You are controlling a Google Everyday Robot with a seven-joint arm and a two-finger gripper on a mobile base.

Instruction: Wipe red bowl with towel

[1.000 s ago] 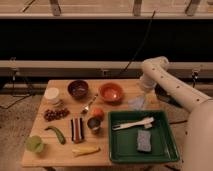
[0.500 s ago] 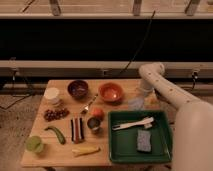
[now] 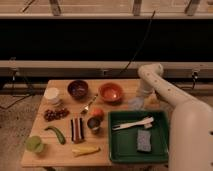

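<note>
Behind the wooden table [image 3: 42, 125] ran a dark wall crossed by a pale horizontal rail [image 3: 60, 64], with a black cable [image 3: 142, 42] slanting down toward the table's far edge; the red bowl [image 3: 110, 92] sat upright at the centre of the back row, with a dark bowl [image 3: 78, 89] just left of it and a small white cup [image 3: 51, 94] further left; the towel [image 3: 135, 103] lay crumpled on the wood just right of the red bowl, apart from it, above the upper edge of a green tray [image 3: 116, 145]; the white arm [image 3: 165, 92] came in from the lower right, bent at its elbow near the rail and reached down so that the gripper [image 3: 140, 98] sat right at the towel's upper right edge; whether it was clamped on the cloth or spread apart could not be told; inside the tray lay white utensils [image 3: 132, 123] and a grey-blue sponge [image 3: 144, 140]; a spoon [image 3: 89, 105] lay diagonally in front of the two bowls, and nothing stood between towel and red bowl; toward the lower left were a cluster of dark red fruit [image 3: 55, 114], an orange-red round fruit [image 3: 97, 113], a small tin [image 3: 93, 123], a dark striped bar [image 3: 76, 129], a green pepper [image 3: 56, 134], a pale green round fruit [image 3: 34, 144] and a yellow piece [image 3: 85, 150]; any lettering on the tin or the bar was too small to read.
</note>
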